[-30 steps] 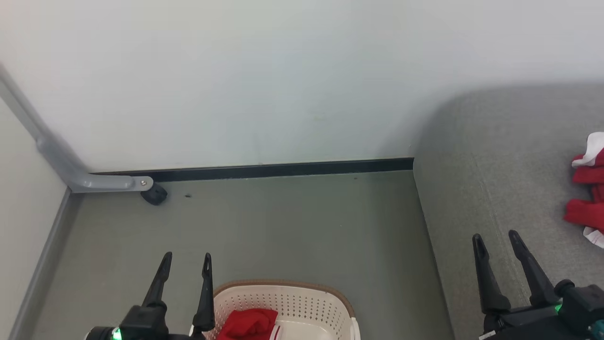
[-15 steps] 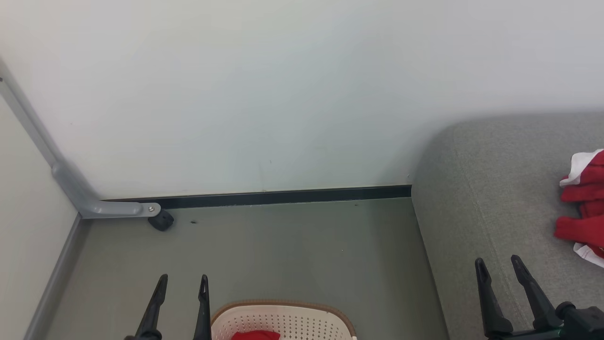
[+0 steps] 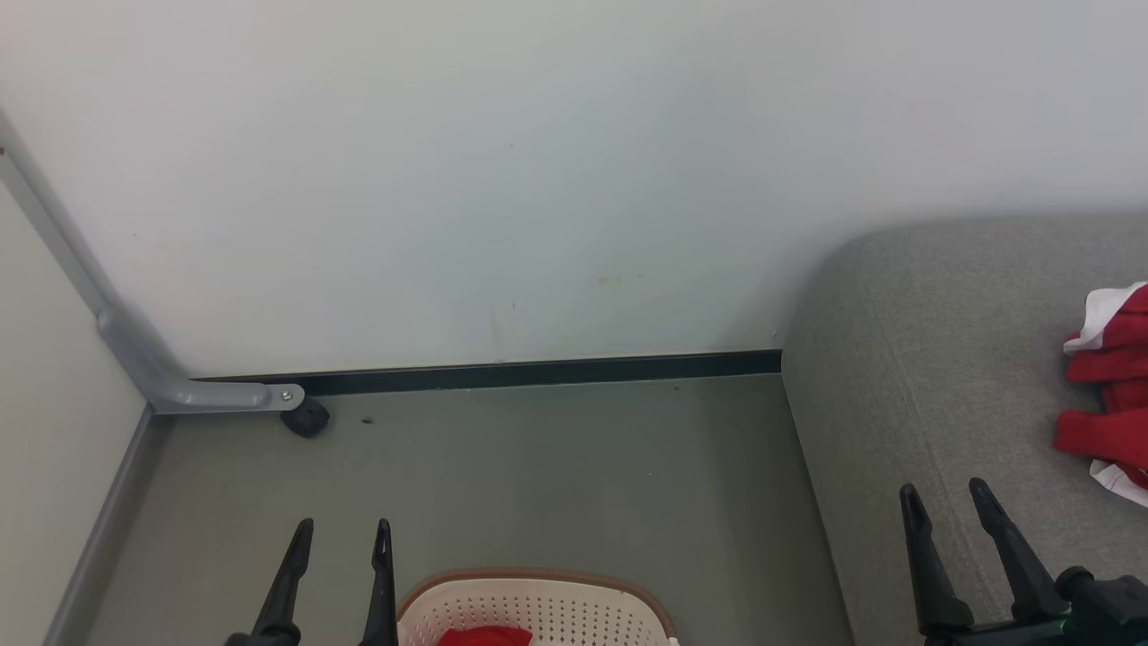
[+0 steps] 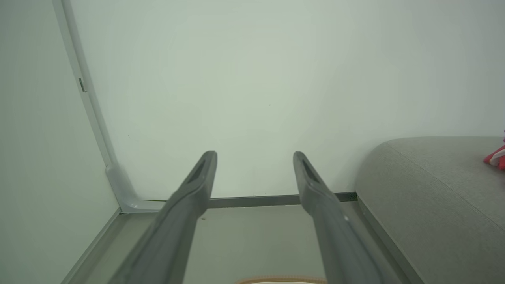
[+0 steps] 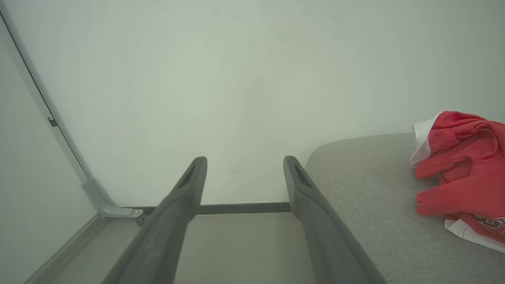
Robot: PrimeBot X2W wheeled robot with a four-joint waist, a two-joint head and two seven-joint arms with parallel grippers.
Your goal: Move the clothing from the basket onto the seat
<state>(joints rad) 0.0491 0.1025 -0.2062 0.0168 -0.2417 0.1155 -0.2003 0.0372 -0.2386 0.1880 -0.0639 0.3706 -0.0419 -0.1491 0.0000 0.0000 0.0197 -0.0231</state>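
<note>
The cream basket with a brown rim stands on the floor at the bottom middle of the head view, and a bit of red clothing shows inside it. More red and white clothing lies on the grey seat at the right. My left gripper hangs open and empty just left of the basket. My right gripper stands open and empty over the seat's front left part, well left of the clothing there.
A pale wall with a dark baseboard runs across the back. A grey metal bracket with a black caster sits at the back left corner. Bare grey floor lies between basket and wall.
The head camera has tilted up, so basket and grippers sit lower in view and less of the basket shows. Both grippers stay open and empty.
</note>
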